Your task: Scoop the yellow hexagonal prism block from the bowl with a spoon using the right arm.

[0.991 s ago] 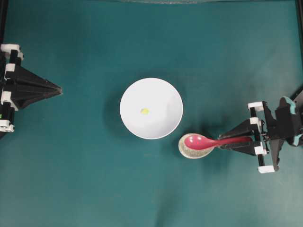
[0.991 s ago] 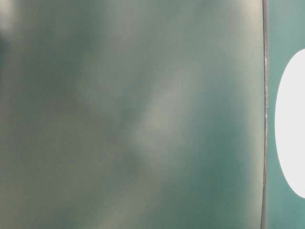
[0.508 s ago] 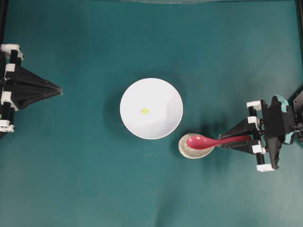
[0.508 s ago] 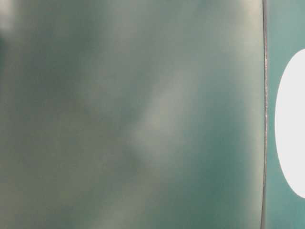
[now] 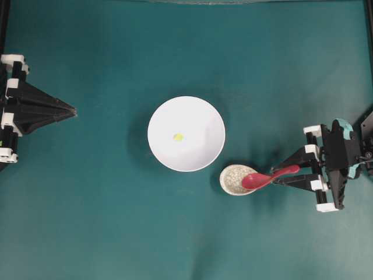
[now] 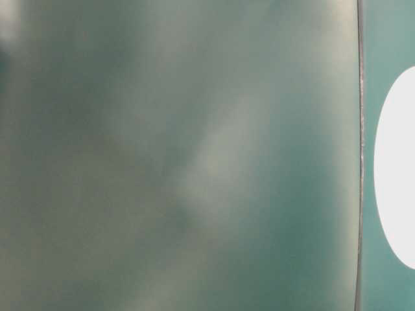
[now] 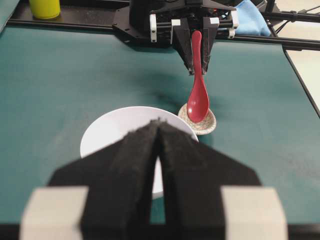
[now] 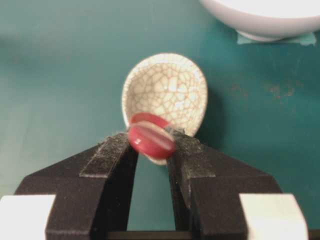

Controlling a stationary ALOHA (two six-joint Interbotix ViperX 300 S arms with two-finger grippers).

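The tiny yellow hexagonal prism block (image 5: pixel 178 137) lies near the middle of the white bowl (image 5: pixel 163 116). The pink-red spoon (image 5: pixel 256 179) slants up from the small crackled dish (image 5: pixel 232 178), its scoop low over the dish's right side. My right gripper (image 5: pixel 294 173) is shut on the spoon's handle end (image 8: pixel 151 140), which fills the gap between the fingertips and looks blurred. The left wrist view shows the spoon (image 7: pixel 198 100) hanging steeply from that gripper (image 7: pixel 197 67). My left gripper (image 5: pixel 74 110) is shut and holds nothing at the far left, well away from the bowl.
The bowl's rim (image 8: pixel 260 20) stands just beyond the dish (image 8: pixel 167 92), with a strip of teal tape (image 8: pixel 300 39) beside it. A yellow cylinder (image 7: pixel 44 7) and a blue cloth (image 7: pixel 250 17) sit behind the right arm. The table-level view is blurred.
The spoon has shifted right and tilted up at the handle, uncovering most of the small dish. The right gripper's fingers have spread a little. The left arm has not moved.
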